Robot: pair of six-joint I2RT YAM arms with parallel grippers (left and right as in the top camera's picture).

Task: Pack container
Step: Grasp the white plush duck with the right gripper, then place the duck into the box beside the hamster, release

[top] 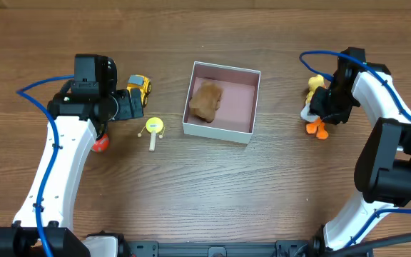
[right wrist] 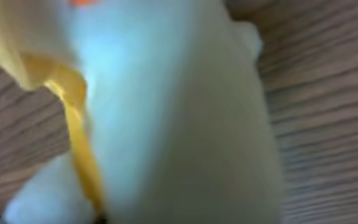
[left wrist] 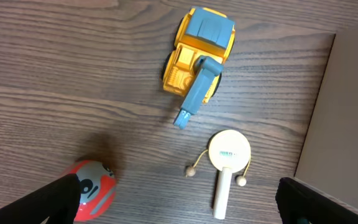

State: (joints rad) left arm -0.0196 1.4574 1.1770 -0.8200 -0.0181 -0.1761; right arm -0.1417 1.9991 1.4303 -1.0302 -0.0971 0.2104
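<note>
- The container (top: 216,133) sits open at the centre of the overhead view. It is square and shallow, white outside and dusty pink inside, with a brown plush toy (top: 206,101) lying in its left half.
- It is probably very light. The thin cardboard walls would likely bend or dent under a hard squeeze, and the box may skid on the desk (top: 262,200) if nudged.
- The safest hold seems to be a gentle pinch over one wall's rim near a corner, where the card is stiffest.
- The left gripper (left wrist: 178,190) is released, its fingers spread wide at the lower corners of the left wrist view. It hovers over a yellow truck (left wrist: 197,53), a small rattle drum (left wrist: 229,152) and a red ball (left wrist: 92,190).
- The right gripper (top: 322,107) is at a duck plush (top: 307,112), right of centre in the overhead view. Its camera shows only blurred white and yellow, so I cannot tell whether it has clenched.
- The desk is dark wood grain and looks smooth. Nothing of the room shows beyond it.
</note>
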